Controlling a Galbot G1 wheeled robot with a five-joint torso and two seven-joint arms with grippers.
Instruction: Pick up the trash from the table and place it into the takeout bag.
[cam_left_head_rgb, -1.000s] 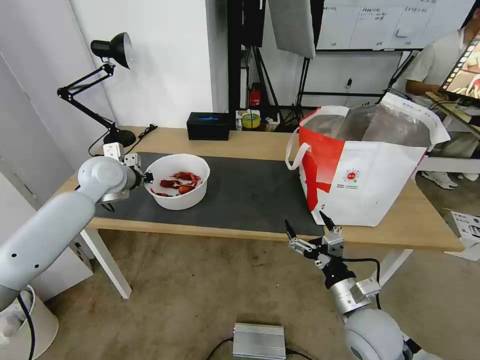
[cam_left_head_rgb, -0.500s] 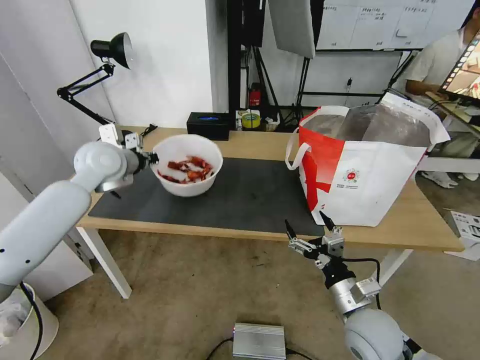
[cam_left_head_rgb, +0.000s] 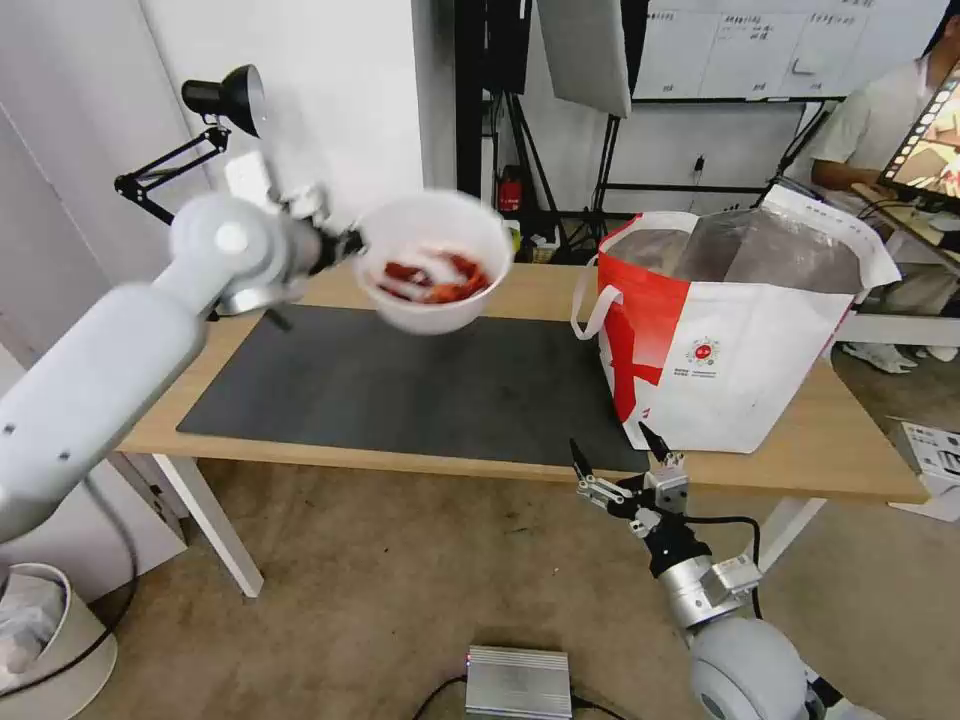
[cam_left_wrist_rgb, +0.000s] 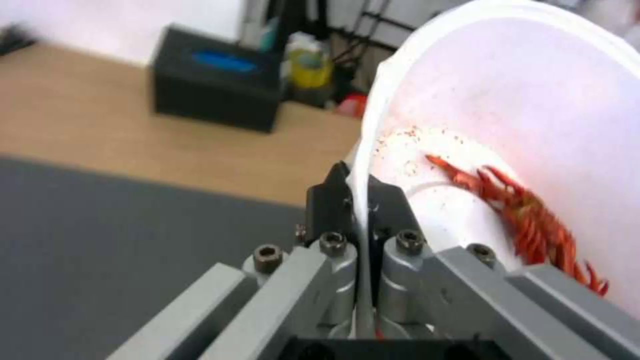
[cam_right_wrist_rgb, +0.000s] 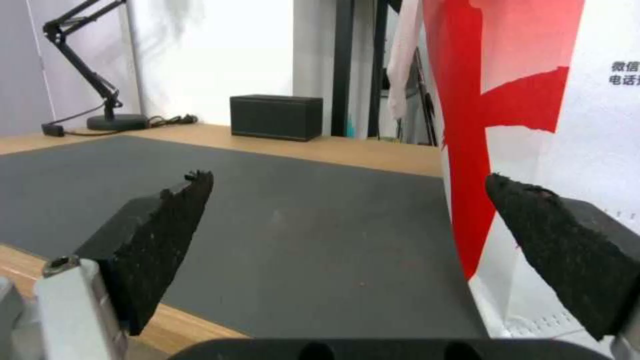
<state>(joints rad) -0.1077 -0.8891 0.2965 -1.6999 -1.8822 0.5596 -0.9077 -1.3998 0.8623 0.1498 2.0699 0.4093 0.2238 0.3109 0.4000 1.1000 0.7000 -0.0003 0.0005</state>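
The table (cam_left_head_rgb: 500, 285) fills the middle of the head view, with the grey mat (cam_left_head_rgb: 400, 385) laid across most of it. At the mat's right end stands the bag (cam_left_head_rgb: 740, 360), upright, mouth open, foil lining showing, one white handle (cam_left_head_rgb: 590, 300) hanging toward the mat. The left arm (cam_left_head_rgb: 110, 360) reaches in over the mat's left end. The bowl (cam_left_head_rgb: 435, 262) is up in the air, above the mat's back edge and clear of the tabletop, well left of the bag, tilted a little, red shell scraps (cam_left_head_rgb: 435, 280) inside. The left gripper (cam_left_head_rgb: 352, 243) is clamped on the bowl's rim, one finger inside the wall and one outside, plain in the left wrist view (cam_left_wrist_rgb: 358, 200). The right gripper (cam_left_head_rgb: 612, 452) hangs low in front of the mat's near edge, just off the bag's near corner, fingers spread wide with nothing between them. A black box (cam_right_wrist_rgb: 276, 117) sits beyond the mat's back edge.
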